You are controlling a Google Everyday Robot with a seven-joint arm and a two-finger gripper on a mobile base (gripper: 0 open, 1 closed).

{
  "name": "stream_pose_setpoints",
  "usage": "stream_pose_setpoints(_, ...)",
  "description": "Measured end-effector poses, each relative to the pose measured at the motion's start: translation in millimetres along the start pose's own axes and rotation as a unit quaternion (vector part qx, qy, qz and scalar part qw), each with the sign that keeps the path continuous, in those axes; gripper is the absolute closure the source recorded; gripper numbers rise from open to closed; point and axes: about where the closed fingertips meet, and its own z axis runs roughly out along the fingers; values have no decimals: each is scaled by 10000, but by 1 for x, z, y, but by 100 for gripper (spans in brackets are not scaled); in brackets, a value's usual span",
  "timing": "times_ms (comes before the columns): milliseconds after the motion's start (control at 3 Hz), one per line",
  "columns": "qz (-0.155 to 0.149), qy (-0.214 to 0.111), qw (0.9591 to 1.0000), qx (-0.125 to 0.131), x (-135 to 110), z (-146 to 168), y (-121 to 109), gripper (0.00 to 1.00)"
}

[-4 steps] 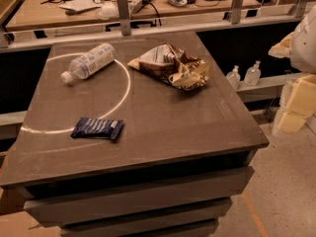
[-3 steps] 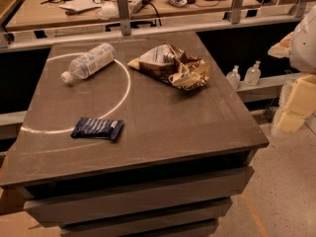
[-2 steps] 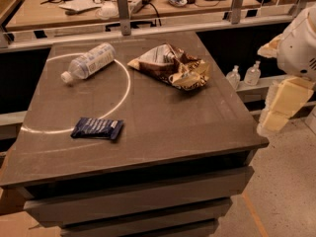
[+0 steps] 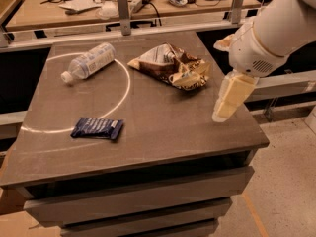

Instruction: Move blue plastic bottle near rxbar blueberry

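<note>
The blue plastic bottle [image 4: 90, 61] lies on its side at the table's back left, its white cap pointing front-left. The rxbar blueberry [image 4: 97, 128], a flat dark navy wrapper, lies near the table's front left, a bottle's length in front of the bottle. My gripper [image 4: 228, 98] hangs from the white arm over the table's right edge, far to the right of both things and holding nothing I can see.
A crumpled brown-and-cream chip bag [image 4: 172, 66] lies at the back middle of the table [image 4: 163, 127], just left of the gripper. A white arc is drawn on the tabletop. A cluttered workbench [image 4: 123, 4] stands behind, with a metal rail.
The arm and gripper have swung leftward from beside the table to above its right edge. The bottle, bar and chip bag have not moved.
</note>
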Motion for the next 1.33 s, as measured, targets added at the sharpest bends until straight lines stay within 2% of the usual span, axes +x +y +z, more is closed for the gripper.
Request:
stream_pose_setpoints(333,-363,-359,9986,131,-40,19,-3,0)
stream_pose_setpoints(667,-810,-682,9932,475,-89,28,-2,0)
stream_pose_setpoints(1000,-1268,-1082,9802,1067,-147,28,-18,0)
stream_pose_setpoints(1333,-1307,-1113,9795,1051,-147,30,-19,0)
